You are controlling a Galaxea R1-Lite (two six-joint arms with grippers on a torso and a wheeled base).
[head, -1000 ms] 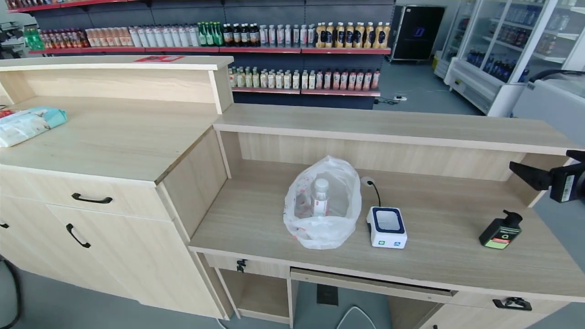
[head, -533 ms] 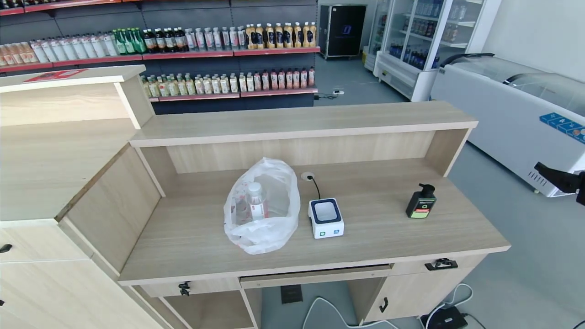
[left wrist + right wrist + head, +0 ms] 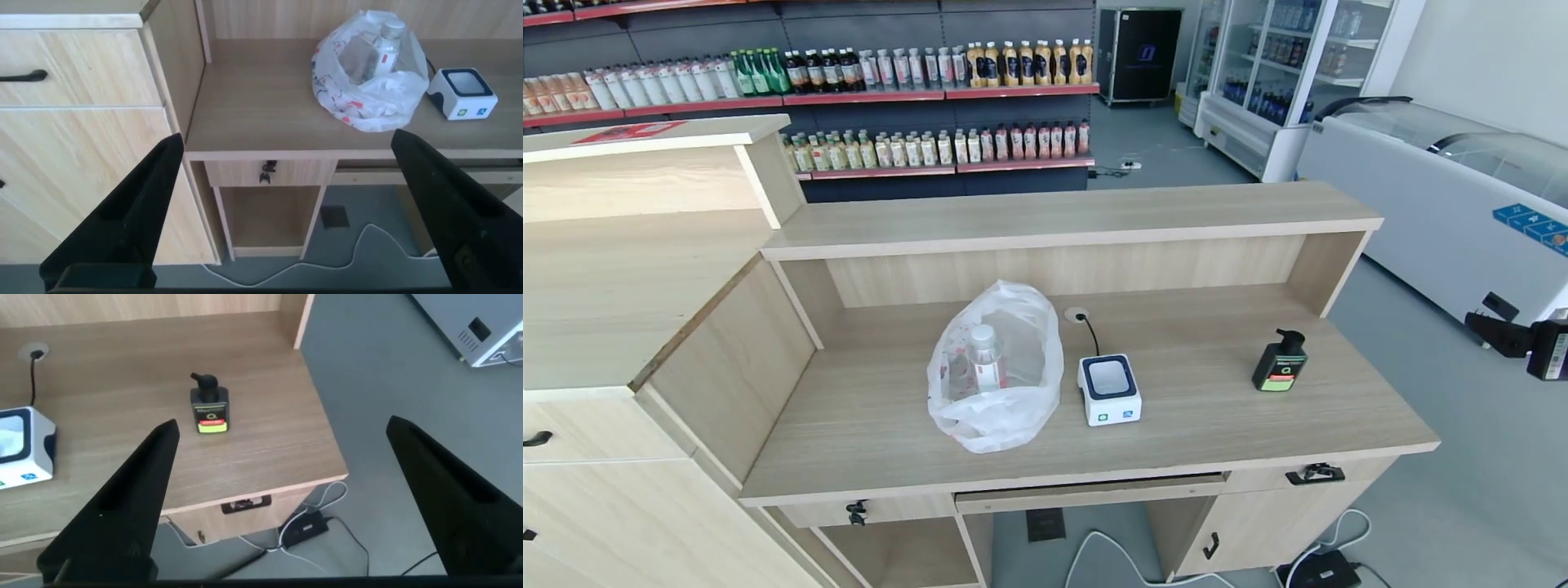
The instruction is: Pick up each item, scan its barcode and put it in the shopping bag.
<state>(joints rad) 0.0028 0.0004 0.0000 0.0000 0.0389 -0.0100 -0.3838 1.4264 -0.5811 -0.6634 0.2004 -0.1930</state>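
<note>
Bottle (image 3: 985,359) stands in the shopping bag (image 3: 1001,418), scanner (image 3: 1108,389) just right, pump bottle (image 3: 1280,363) farther right. Left gripper (image 3: 286,139) and right gripper (image 3: 282,423) gape wide, empty.

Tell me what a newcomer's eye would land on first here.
The white plastic shopping bag stands out, slumped open in the middle of the wooden desk with a clear bottle upright inside it. Just beside it sits the small white scanner, and a dark pump bottle stands alone towards the desk's right end.
</note>
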